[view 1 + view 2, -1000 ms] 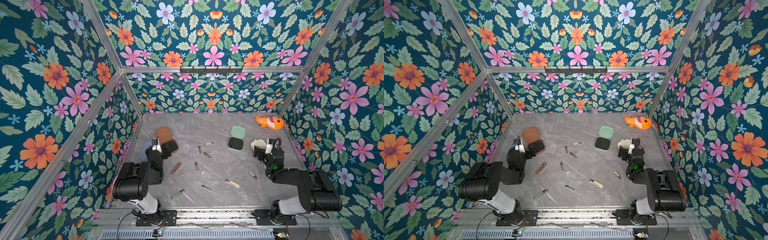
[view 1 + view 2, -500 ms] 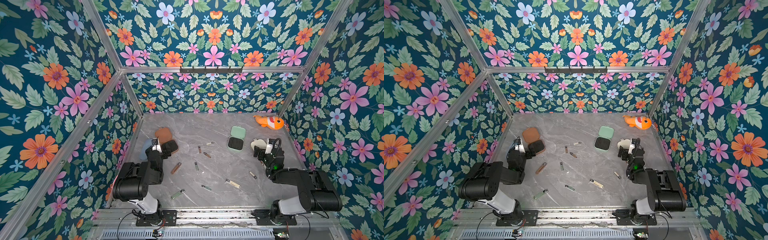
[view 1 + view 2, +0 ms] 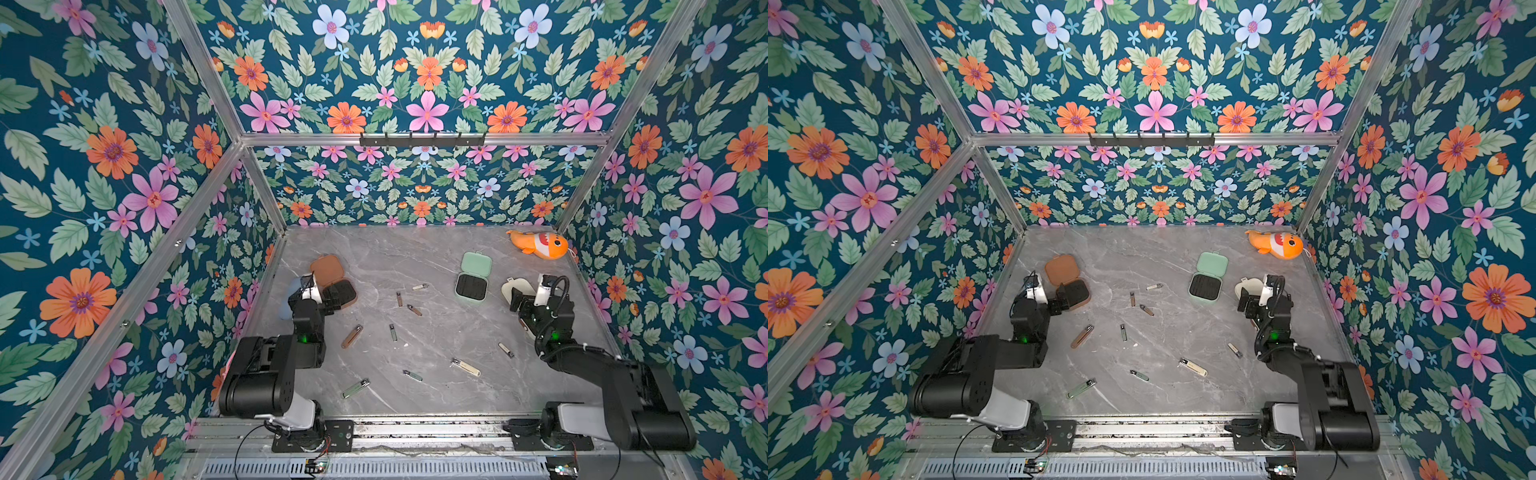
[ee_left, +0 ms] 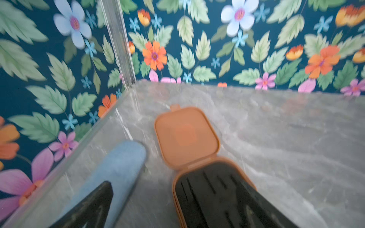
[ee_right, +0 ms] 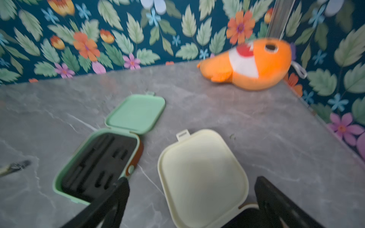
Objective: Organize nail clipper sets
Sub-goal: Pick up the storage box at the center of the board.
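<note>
Three nail clipper set cases lie open on the marble floor. The brown case (image 3: 336, 282) (image 4: 185, 136) is at the left, the mint green case (image 3: 473, 276) (image 5: 118, 150) and the cream case (image 3: 517, 286) (image 5: 201, 173) at the right. Several slim metal tools lie loose in the middle, among them a brown clipper (image 3: 351, 336) and a cream clipper (image 3: 465, 367). My left gripper (image 3: 322, 298) (image 4: 177, 207) hangs open, with one finger over the brown case's black tray. Open too, my right gripper (image 3: 525, 297) (image 5: 194, 203) straddles the cream case's near part. Neither holds anything.
A pale blue oblong case (image 4: 118, 169) (image 3: 291, 299) lies by the left wall, under my left gripper's other finger. An orange plush fish (image 3: 540, 245) (image 5: 252, 65) sits in the back right corner. Flowered walls close in three sides.
</note>
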Motion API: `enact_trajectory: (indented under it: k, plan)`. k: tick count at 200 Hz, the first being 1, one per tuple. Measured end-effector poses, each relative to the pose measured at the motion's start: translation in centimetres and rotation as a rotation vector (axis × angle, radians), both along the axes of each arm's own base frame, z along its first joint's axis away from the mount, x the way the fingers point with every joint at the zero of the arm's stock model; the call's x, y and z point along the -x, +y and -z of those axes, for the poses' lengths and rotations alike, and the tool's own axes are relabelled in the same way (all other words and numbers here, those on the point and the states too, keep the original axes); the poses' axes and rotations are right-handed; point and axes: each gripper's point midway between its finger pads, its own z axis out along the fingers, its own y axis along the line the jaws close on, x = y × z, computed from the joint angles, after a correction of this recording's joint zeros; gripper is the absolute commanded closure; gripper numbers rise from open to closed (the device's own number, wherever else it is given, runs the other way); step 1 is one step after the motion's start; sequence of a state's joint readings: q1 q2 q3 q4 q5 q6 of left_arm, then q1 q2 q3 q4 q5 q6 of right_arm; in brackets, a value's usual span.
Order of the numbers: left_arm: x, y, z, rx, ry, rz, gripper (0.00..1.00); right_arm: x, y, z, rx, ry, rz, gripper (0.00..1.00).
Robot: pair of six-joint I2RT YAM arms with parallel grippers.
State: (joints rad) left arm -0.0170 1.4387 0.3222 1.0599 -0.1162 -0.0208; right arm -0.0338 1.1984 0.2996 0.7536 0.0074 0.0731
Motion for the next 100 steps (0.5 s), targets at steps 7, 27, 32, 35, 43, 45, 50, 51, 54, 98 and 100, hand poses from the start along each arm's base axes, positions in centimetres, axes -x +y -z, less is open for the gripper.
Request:
enact_trajectory:
  k: [7,27,32,35,43,45,50,51,54,98,100]
  plan:
    - [0.1,0.1,-1.6,0.005,-0.032,-0.012,0.00,0.6,-0.1,-2.0,-0.002,-0.049,0.010,0.00]
    - [0.9,1.2,-6.1,0.107,-0.112,-0.089,0.00,2.8,-0.9,-6.9,-0.056,-0.157,0.068,0.00]
    - [1.1,1.5,-7.2,0.137,-0.131,-0.107,0.00,3.3,-1.1,-7.9,-0.075,-0.174,0.085,0.00]
    - [1.3,1.6,-7.9,0.160,-0.141,-0.116,0.00,3.7,-1.3,-8.5,-0.093,-0.182,0.098,0.00]
    - [1.8,1.8,-9.3,0.211,-0.169,-0.133,0.00,4.8,-1.9,-9.9,-0.154,-0.195,0.144,0.00]
    - [1.9,1.9,-9.5,0.226,-0.174,-0.136,0.00,5.1,-2.1,-10.3,-0.171,-0.200,0.158,0.00]
    - [2.2,1.9,-9.9,0.257,-0.180,-0.141,0.00,5.8,-2.4,-11.2,-0.209,-0.207,0.187,0.00]
    - [2.3,1.9,-10.1,0.267,-0.183,-0.142,0.00,6.0,-2.5,-11.5,-0.221,-0.209,0.195,0.00]
    - [2.6,1.9,-10.2,0.288,-0.181,-0.144,0.00,6.5,-2.7,-11.9,-0.246,-0.210,0.211,0.00]
    - [5.4,-1.4,-11.3,0.541,-0.090,0.012,0.01,12.5,-0.9,-14.0,-0.453,-0.152,0.159,0.26]
    - [5.5,-1.7,-11.2,0.549,-0.078,0.026,0.02,12.7,-0.7,-13.9,-0.458,-0.137,0.151,0.27]
